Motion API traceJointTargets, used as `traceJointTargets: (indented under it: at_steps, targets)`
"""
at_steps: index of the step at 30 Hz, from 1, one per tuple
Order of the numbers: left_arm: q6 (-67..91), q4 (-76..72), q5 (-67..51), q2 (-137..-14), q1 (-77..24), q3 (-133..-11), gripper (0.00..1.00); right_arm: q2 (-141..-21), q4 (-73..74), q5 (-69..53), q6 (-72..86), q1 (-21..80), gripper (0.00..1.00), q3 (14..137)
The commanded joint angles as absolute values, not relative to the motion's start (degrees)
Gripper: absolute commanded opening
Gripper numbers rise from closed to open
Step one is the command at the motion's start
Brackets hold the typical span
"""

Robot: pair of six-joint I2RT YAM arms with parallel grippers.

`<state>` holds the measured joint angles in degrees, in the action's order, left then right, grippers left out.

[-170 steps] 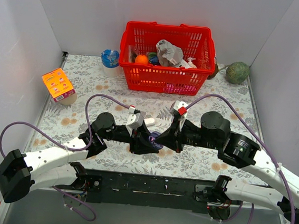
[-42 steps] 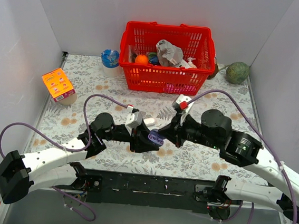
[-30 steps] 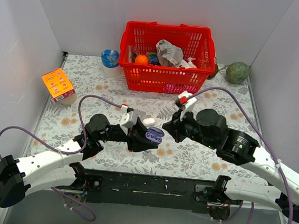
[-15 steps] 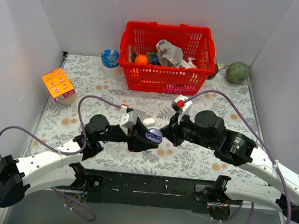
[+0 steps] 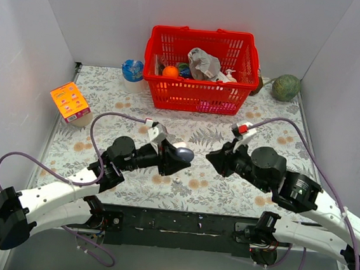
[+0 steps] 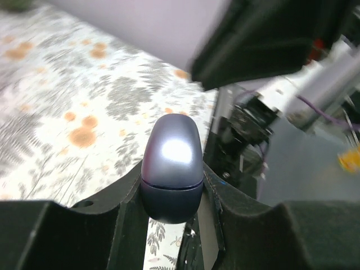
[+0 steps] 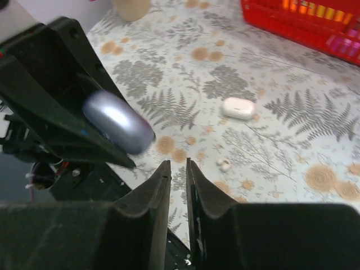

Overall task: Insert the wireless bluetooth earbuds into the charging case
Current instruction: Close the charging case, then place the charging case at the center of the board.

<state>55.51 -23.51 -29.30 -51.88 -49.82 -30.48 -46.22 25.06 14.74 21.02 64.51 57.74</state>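
My left gripper (image 5: 177,159) is shut on the charging case (image 5: 184,153), a glossy lavender-grey oval shell. The case is closed and held above the mat. In the left wrist view it (image 6: 171,166) sits upright between my fingers (image 6: 126,208), with its seam showing. In the right wrist view it (image 7: 118,122) is at the left. My right gripper (image 5: 211,158) is a short way right of the case; its jaws (image 7: 178,163) are almost together and empty. One tiny whitish earbud (image 7: 224,164) lies on the floral mat, below the case in the top view (image 5: 177,181).
A small white pebble-shaped box (image 7: 238,108) lies on the mat beyond the earbud. A red basket (image 5: 197,92) of odds and ends stands at the back. A blue-white cup (image 5: 133,71), an orange box (image 5: 70,102) and a green ball (image 5: 286,88) stand near the edges.
The case was open with its purple inside facing up. It is closed now and has turned in my left gripper. My right gripper has drawn back to the right, away from it.
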Motion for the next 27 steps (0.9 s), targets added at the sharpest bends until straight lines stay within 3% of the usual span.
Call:
traceJointTargets:
  at_steps: [1,5,10,21,27]
  targets:
    - [65.3,-5.6,-1.5,-51.5,-47.3,-34.9,0.0,-40.3,24.2,27.1,26.2,64.5,0.28,50.5]
    - [73.9,3.2,-7.2,-55.9,-34.6,-35.7,0.0,-42.4,27.9,24.8,27.6,64.5,0.29,46.1]
    - [80.0,0.4,-19.2,-62.7,-21.7,-33.4,0.0,-40.7,24.4,20.9,29.3,64.5,0.29,39.1]
    - [74.8,-0.6,-20.2,-88.4,-19.1,-44.4,0.0,-40.2,19.5,17.3,29.9,64.5,0.31,34.5]
    - [75.4,-0.4,-19.0,-91.5,-18.8,-45.1,0.02,-39.1,18.5,16.3,29.7,64.5,0.32,34.0]
